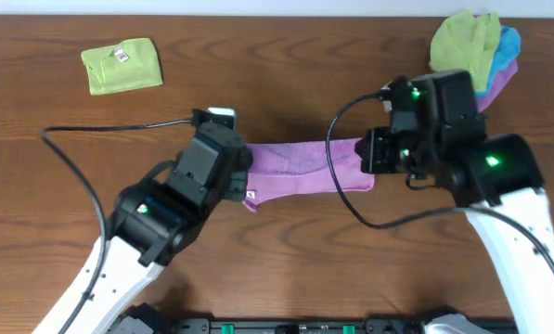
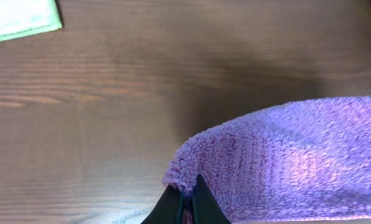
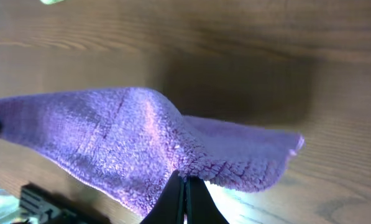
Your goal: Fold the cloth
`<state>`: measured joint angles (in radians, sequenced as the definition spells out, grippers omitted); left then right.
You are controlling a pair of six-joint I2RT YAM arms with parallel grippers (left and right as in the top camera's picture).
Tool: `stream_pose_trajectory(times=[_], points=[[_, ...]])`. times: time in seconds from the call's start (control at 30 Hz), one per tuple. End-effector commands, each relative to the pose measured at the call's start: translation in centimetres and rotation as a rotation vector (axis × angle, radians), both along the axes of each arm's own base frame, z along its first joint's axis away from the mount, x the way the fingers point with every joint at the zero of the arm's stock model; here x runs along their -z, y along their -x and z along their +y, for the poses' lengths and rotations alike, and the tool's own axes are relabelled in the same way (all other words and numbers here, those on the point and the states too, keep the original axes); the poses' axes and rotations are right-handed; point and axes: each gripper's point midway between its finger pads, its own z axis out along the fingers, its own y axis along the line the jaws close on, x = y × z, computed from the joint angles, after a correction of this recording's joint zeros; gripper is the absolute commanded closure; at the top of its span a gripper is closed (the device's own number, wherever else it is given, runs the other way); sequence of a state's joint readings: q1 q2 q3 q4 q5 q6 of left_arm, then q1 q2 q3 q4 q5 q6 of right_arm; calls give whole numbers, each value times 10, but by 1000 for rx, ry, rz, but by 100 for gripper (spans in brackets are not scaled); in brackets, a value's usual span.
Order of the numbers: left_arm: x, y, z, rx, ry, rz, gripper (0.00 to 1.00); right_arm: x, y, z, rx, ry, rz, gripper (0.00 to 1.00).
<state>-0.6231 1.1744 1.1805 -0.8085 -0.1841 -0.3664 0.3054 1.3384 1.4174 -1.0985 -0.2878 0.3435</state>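
Observation:
The mauve-purple cloth point(image 1: 304, 167) hangs stretched between both arms above the middle of the wooden table. My left gripper point(image 2: 186, 188) is shut on the cloth point(image 2: 284, 162) at its left corner, the fuzzy edge pinched between the dark fingertips. My right gripper point(image 3: 185, 179) is shut on the cloth point(image 3: 110, 137) at its right end, where the fabric drapes over and folds back towards a loose corner. In the overhead view the left gripper point(image 1: 247, 186) and right gripper point(image 1: 365, 165) are mostly hidden under their wrists.
A folded lime-green cloth point(image 1: 121, 66) lies at the back left. A pile of green, blue and purple cloths point(image 1: 476, 46) sits at the back right corner. Black cables point(image 1: 91, 130) trail over the table from both arms.

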Motion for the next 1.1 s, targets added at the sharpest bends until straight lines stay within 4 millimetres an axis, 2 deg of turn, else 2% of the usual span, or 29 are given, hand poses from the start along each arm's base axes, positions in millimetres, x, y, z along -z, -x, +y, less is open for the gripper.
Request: stream_pose_trajectory(times=[0.0,0.3,0.6,0.87,1.07], points=[[19,-7,8,-48,-32,31,94,25,-2,4,-17,20,51,98],[58,-45,21,-108,-27,113,94,61,-25,8,-8,31,85,98],[80,-90,17,-105,-39,63,94,86,-75,12,10,69,-2,99],[89,-127,29,-162,-16,1,94,87,-121,9,44,69,-138,98],[104,-153,34,-189,5,-34,94,103,-142,8,61,66,-158,98]])
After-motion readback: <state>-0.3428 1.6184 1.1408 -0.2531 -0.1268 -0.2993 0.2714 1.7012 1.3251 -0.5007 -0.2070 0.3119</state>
